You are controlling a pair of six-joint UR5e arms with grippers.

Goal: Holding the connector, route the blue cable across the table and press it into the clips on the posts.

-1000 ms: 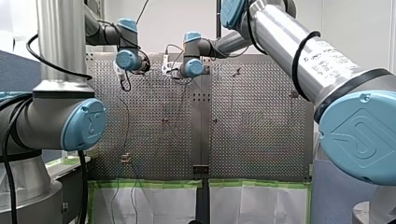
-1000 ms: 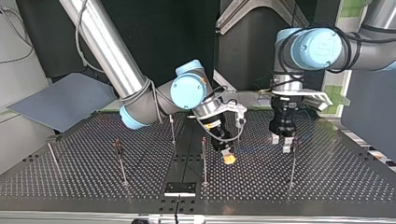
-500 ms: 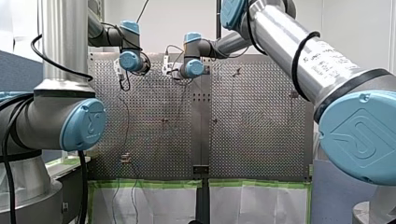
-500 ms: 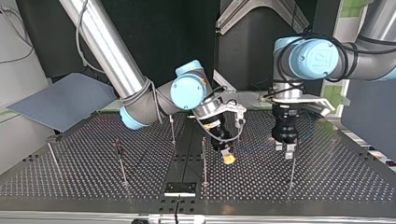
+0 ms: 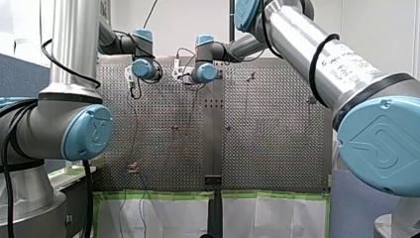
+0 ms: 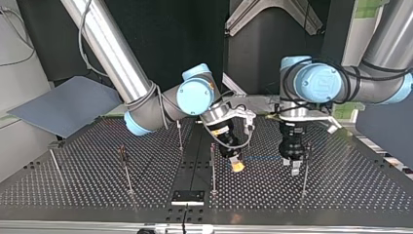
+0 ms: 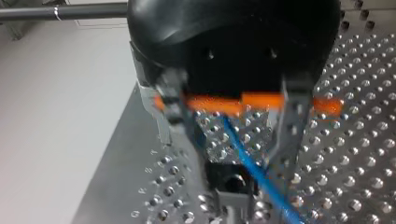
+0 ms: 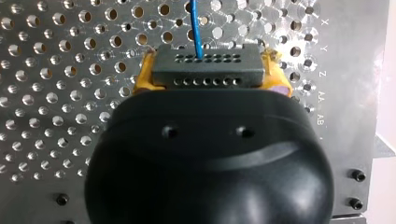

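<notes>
Connector (image 8: pixel 208 65) within right pincer (image 8: pixel 209 80)

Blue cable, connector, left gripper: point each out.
blue cable (image 7: pixel 254 163), left wrist view, stretch between the fingers.
connector (image 8: pixel 208 70), right wrist view, its holed face.
left gripper (image 6: pixel 291 165), top view, midway between fingertips.

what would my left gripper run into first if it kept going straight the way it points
My left gripper would probably meet the blue cable crossing between its open fingers first, then the dark clip just behind; depth is unclear.
</notes>
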